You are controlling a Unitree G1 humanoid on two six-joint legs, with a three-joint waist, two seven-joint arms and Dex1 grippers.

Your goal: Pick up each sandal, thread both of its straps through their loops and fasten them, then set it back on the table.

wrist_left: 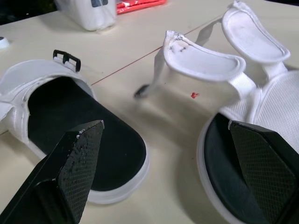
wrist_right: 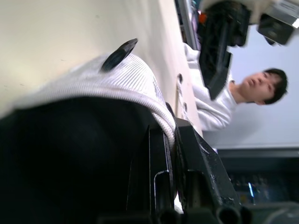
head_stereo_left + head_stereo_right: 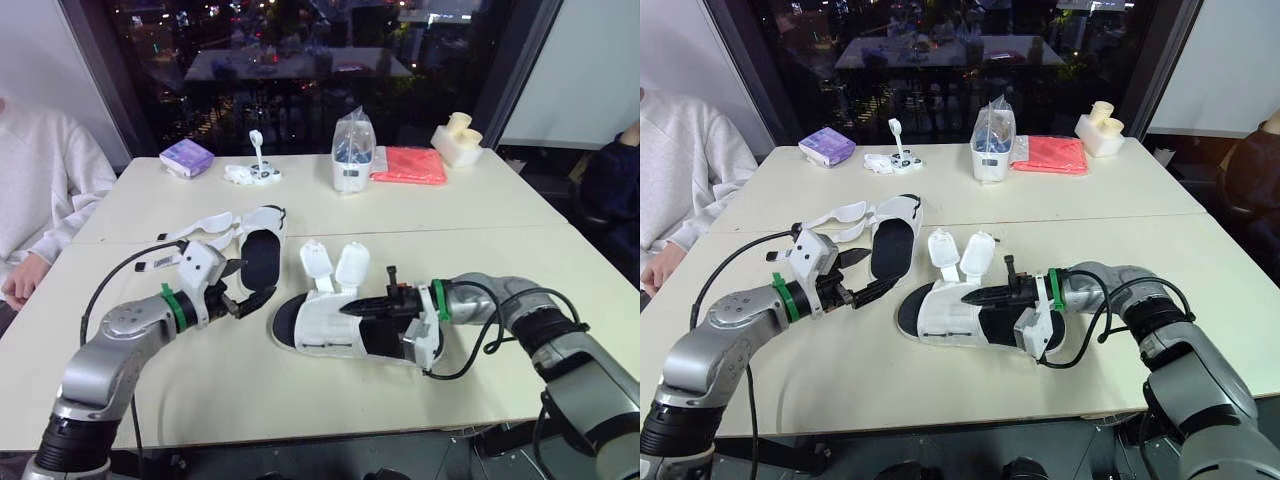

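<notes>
Two white sandals with black insoles lie on the cream table (image 3: 480,260). The near sandal (image 3: 315,330) is in the middle, both its strap flaps (image 3: 333,265) standing up unfastened. My right gripper (image 3: 352,308) comes in from the right and is shut on that sandal's white mesh upper (image 2: 117,79). The far sandal (image 3: 258,250) lies to the left, straps spread loose and a black buckle (image 1: 66,59) at its side. My left gripper (image 3: 250,286) hovers open just off the near end of the far sandal, its fingers (image 1: 79,154) empty.
A person in a white sweater (image 3: 40,170) sits at the left table edge, and another person's arm (image 3: 610,180) is at the right. Along the back stand a purple box (image 3: 187,157), a small white gadget (image 3: 253,172), a bagged container (image 3: 352,152), a red cloth (image 3: 410,165) and cream cups (image 3: 456,140).
</notes>
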